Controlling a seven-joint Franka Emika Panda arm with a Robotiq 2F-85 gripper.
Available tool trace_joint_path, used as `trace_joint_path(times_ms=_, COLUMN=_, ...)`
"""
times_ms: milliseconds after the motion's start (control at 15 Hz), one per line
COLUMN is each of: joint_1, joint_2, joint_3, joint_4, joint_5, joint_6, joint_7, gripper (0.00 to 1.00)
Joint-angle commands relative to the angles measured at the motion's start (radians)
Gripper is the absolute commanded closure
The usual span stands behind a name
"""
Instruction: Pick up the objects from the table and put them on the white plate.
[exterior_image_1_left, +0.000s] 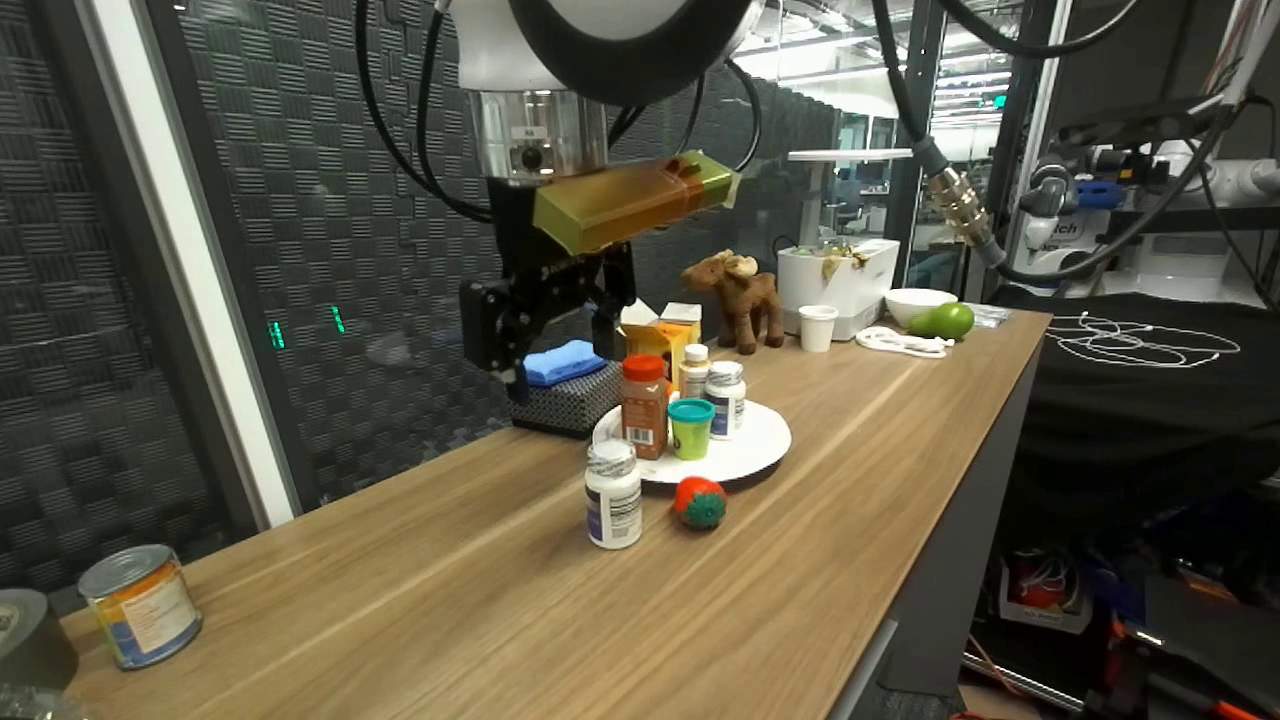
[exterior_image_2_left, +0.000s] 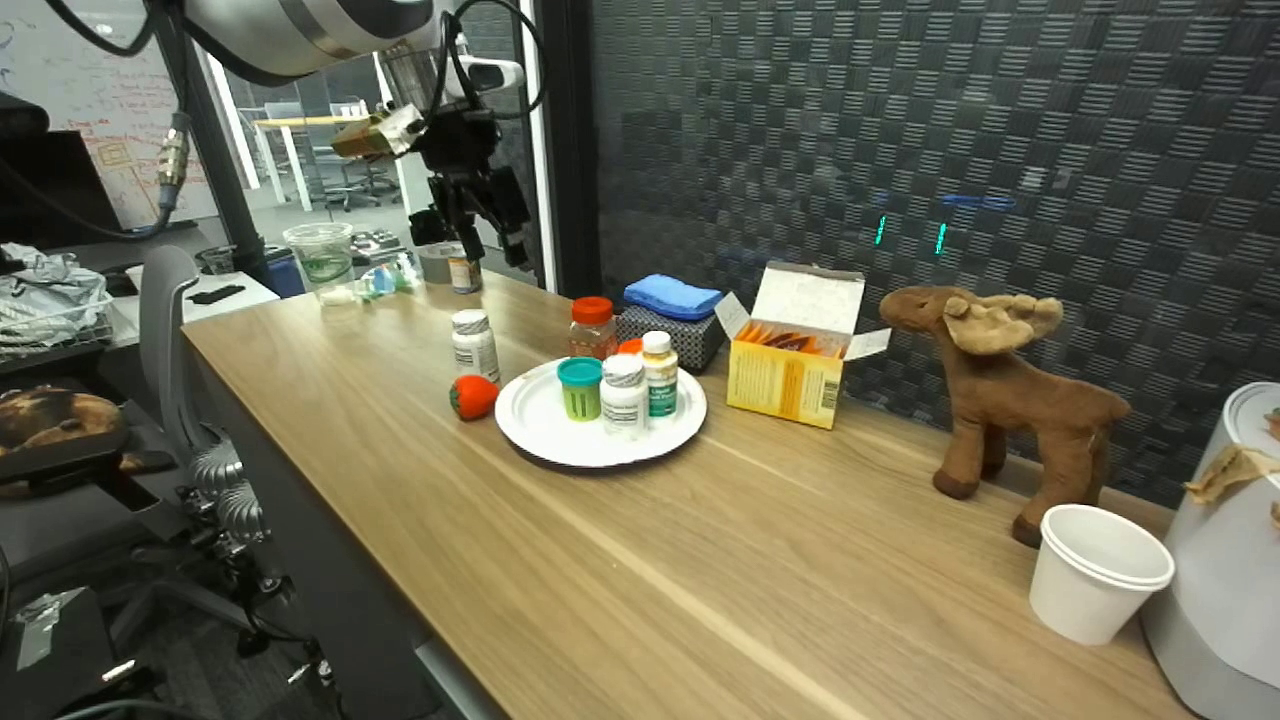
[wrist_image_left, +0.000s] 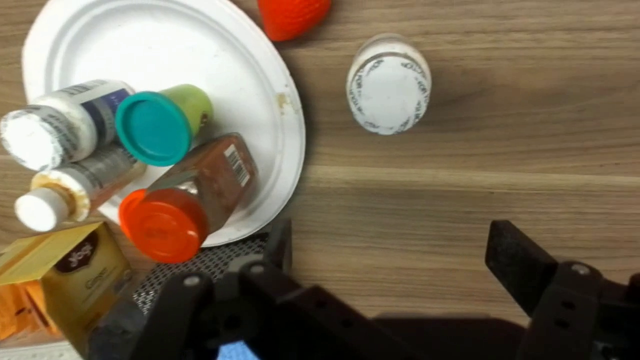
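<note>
- Gripper (wrist_image_left: 390, 240), nearest the wrist camera: released, jaws spread wide, nothing held.
- White pill bottle (wrist_image_left: 389, 92), judged the likely next pick: stands on the table (wrist_image_left: 450, 185), just beside the plate and off it.
- Bearing: bottle sits below the gripper and level with the middle of the jaw gap sideways, but offset toward the top of the wrist view, away from the dark textured wall (exterior_image_2_left: 740, 130).
- Long axis: vertical. Jaws line up along the wood grain, so one should come down between bottle and white plate (wrist_image_left: 240, 90), judged the tighter side.
- Assessment: a straight descent would probably miss on the wall side; sideways travel is needed first.
- Strawberry-like piece (exterior_image_1_left: 699, 502): on the table beside the plate rim, also outstanding.
- On the plate: spice jar (exterior_image_1_left: 645, 410), green tub (exterior_image_1_left: 691, 430), second white bottle (exterior_image_1_left: 726, 400), yellowish bottle (exterior_image_1_left: 693, 378).
</note>
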Motion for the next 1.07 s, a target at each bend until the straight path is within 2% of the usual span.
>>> trace_joint_path(times_ms=0, joint_1=-0.031, joint_2=0.012, joint_3=0.023, joint_4=-0.008, joint_5=0.122, joint_6=0.026, joint_7=-0.09, gripper=0.0)
trace_joint_path(times_ms=467, joint_1=-0.033, joint_2=-0.003, joint_3=0.027, joint_4=-0.073, joint_5=0.229, joint_6=0.01, joint_7=-0.143, gripper=0.0)
trace_joint_path(times_ms=1000, joint_1=-0.023, joint_2=0.001, joint_3=0.015, joint_4=-0.105, joint_5=0.201, joint_6=0.007, joint_7=-0.096, gripper=0.0)
